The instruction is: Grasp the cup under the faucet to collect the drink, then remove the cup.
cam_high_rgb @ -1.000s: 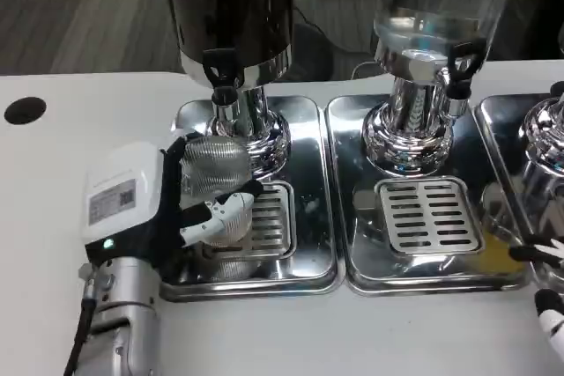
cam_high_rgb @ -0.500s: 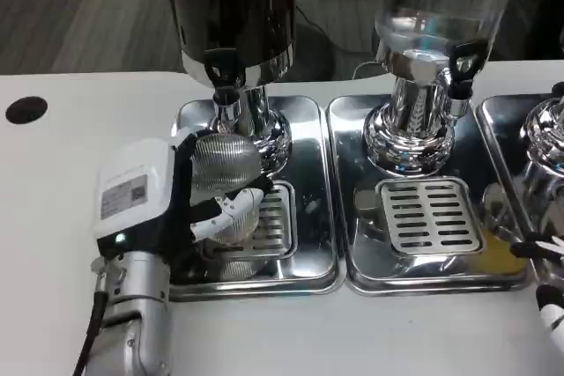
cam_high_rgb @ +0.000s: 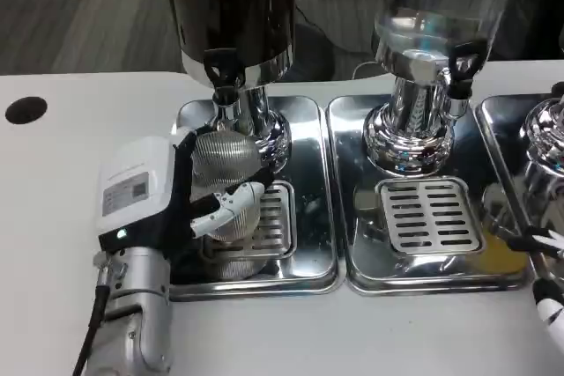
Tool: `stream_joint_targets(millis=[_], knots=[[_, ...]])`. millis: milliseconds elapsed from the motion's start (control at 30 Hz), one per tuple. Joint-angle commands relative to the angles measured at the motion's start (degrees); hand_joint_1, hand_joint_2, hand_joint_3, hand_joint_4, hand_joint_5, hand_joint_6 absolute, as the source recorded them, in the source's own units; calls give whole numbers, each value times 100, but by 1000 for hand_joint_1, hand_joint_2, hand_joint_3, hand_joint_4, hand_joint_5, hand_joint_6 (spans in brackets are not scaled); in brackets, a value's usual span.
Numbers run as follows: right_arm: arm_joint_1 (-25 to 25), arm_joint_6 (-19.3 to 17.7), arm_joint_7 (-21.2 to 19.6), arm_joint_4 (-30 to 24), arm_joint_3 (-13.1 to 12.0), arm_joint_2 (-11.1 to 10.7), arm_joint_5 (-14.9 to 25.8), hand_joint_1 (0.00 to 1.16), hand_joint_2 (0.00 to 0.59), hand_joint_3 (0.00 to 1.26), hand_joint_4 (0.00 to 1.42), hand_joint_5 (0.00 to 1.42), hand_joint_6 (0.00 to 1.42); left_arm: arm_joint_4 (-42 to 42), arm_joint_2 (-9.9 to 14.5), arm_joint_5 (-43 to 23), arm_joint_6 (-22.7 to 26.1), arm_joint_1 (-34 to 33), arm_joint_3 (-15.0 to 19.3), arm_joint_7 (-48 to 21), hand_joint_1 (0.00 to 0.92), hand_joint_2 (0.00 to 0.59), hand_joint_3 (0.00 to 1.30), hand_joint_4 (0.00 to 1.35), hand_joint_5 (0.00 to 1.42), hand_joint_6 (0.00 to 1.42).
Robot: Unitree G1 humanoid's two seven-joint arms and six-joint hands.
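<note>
**Ana:** Head view puts the left hand point(cam_high_rgb: 176, 204) left of centre, its fingers wrapped round the ribbed clear cup point(cam_high_rgb: 225, 187). Why hold it just there?

**Ben:** Because the cup sits right below the black faucet point(cam_high_rgb: 220, 72) of the dark dispenser point(cam_high_rgb: 233, 6) at upper centre. I judge the grip keeps the cup's mouth lined up under the spout so the drink falls inside and not onto the grate.

**Ana:** And the cup, is it resting or lifted?

**Ben:** It stands over the slotted grate point(cam_high_rgb: 273, 217) in the left drip tray point(cam_high_rgb: 313, 173), which is there to catch spills. Whether its base touches the grate I cannot tell; the fingers and reflections hide it.

**Ana:** Is anything flowing?

**Ben:** No stream is visible to me, so I take it the filling is not yet done and the removal comes after.

**Ana:** The other hand?

**Ben:** At the lower right edge the right hand point(cam_high_rgb: 548, 292) shows only some fingertips, near the yellowish patch on the second tray point(cam_high_rgb: 357, 244). Its fingers are apart. It seems to wait, well apart from the cup.
</note>
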Motion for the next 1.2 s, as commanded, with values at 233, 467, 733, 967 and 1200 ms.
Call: stream_joint_targets(millis=[233,467,733,967,1200], knots=[[-124,67,19,131,28,-23,-45,368,454,307,142,108,24,172,102,-202,-122,-153,19,13,49,24,255,303,550,709],[-170,69,24,136,44,-25,-58,373,459,307,142,108,25,82,141,-410,-397,-41,160,144,0,7,233,256,531,721],[-178,103,36,46,73,-22,-70,385,454,312,142,108,25,-213,228,-659,-663,189,423,181,0,0,219,241,505,722],[-139,134,28,-67,89,-11,-88,392,453,315,142,113,25,-651,311,-851,-1186,569,697,375,0,0,233,234,503,743],[-95,143,24,-156,112,9,-112,397,453,316,142,118,25,-1176,418,-1133,-1591,723,909,183,0,39,268,246,536,797]])
